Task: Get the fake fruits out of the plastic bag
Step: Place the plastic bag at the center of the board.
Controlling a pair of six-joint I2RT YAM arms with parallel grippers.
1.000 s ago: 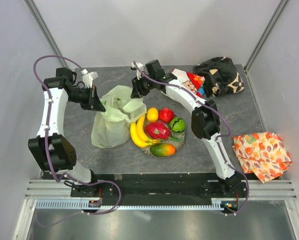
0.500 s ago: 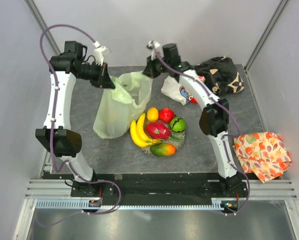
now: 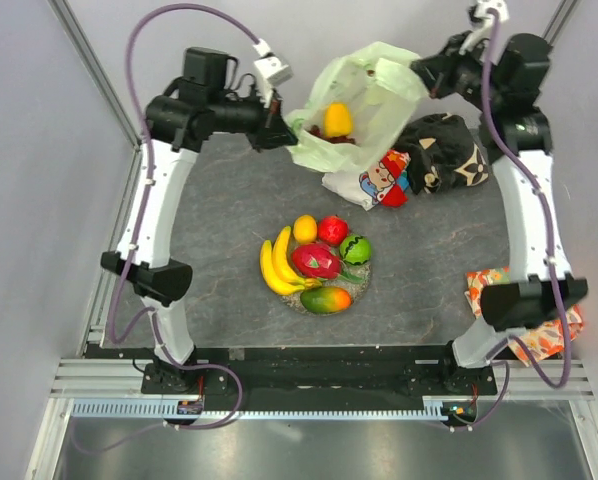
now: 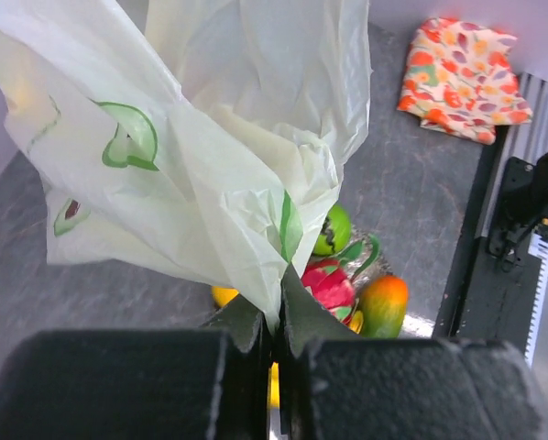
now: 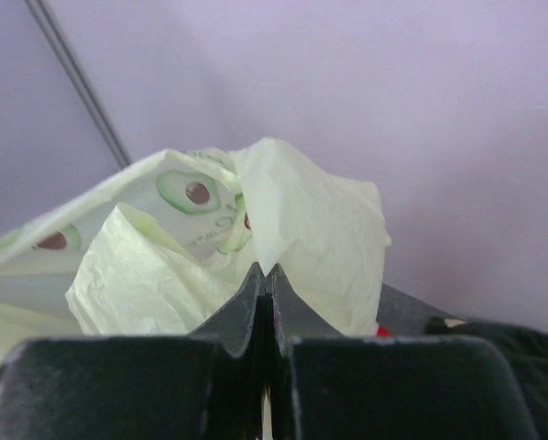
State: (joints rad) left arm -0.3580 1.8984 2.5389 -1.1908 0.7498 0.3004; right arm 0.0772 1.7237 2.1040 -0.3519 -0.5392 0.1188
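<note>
The pale green plastic bag point(image 3: 371, 92) hangs in the air at the back, stretched between both grippers. My left gripper point(image 3: 284, 128) is shut on its left edge and my right gripper point(image 3: 420, 72) is shut on its right edge. A yellow pepper point(image 3: 338, 119) shows through the bag, with something dark under it. The left wrist view shows the bag point(image 4: 191, 156) pinched in the left gripper point(image 4: 279, 312). The right wrist view shows it point(image 5: 292, 215) pinched in the right gripper point(image 5: 266, 273). Bananas point(image 3: 274, 268), an orange point(image 3: 304, 228), an apple point(image 3: 331, 230), a lime point(image 3: 355, 249), a dragon fruit point(image 3: 315, 261) and a mango point(image 3: 326, 299) lie on the round dish point(image 3: 363, 283).
A white cartoon-printed cloth point(image 3: 364, 185) lies under the hanging bag. A black patterned cloth point(image 3: 441, 150) lies at the back right. An orange leaf-patterned cloth point(image 3: 559, 322) lies at the right edge, partly behind the right arm; it also shows in the left wrist view point(image 4: 462, 78).
Both arms have risen and carried the bag off the table, up and toward the back right. The bag is now spread between them, and the yellow pepper shows inside.
</note>
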